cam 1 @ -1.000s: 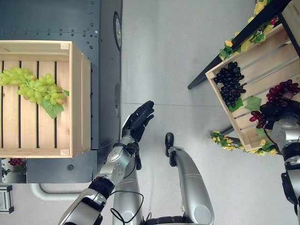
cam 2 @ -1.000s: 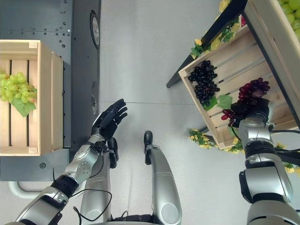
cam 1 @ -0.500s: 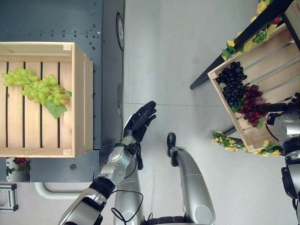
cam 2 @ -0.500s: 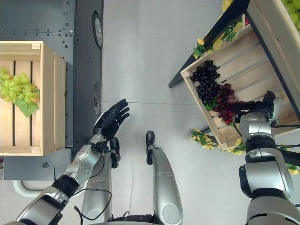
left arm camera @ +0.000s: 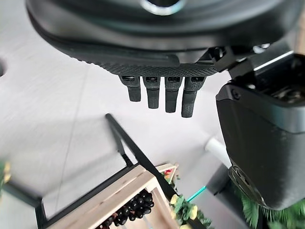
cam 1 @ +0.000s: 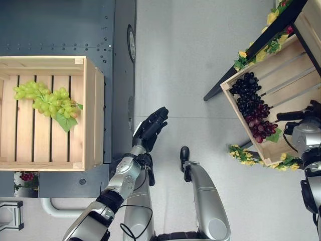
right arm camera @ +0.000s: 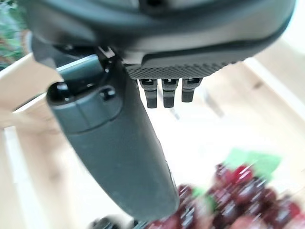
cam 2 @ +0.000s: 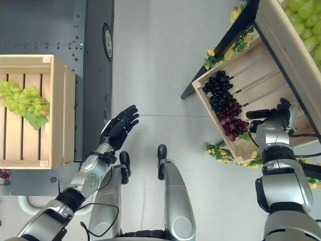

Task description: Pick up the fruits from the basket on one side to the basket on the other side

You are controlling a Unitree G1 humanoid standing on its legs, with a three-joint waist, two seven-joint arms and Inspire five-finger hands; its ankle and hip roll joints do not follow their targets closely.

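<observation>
A wooden crate (cam 1: pixel 93 110) on the left holds a bunch of green grapes (cam 1: pixel 47 103). On the right, a tilted wooden crate (cam 2: pixel 261 60) holds a dark grape bunch (cam 2: pixel 216 88) and, just below it, a red grape bunch (cam 2: pixel 233 126) with a leaf. My right hand (cam 2: pixel 278 113) hovers beside the red bunch with straight fingers (right arm camera: pixel 164 93), open and holding nothing. The red bunch (right arm camera: pixel 233 200) lies below those fingers. My left hand (cam 1: pixel 150 128) floats over the floor between the crates, open, its fingers (left arm camera: pixel 157 95) straight and empty.
The left crate sits on a dark metal platform (cam 1: pixel 60 25). A black stand (cam 1: pixel 251 52) trimmed with yellow flowers (cam 1: pixel 246 153) carries the right crate. Another box with green grapes (cam 2: pixel 301 20) stands above it. Grey floor (cam 1: pixel 190 65) lies between the crates.
The red bunch left my right hand and slid down the crate to rest beside the dark bunch. My right hand has opened. The camera has shifted slightly.
</observation>
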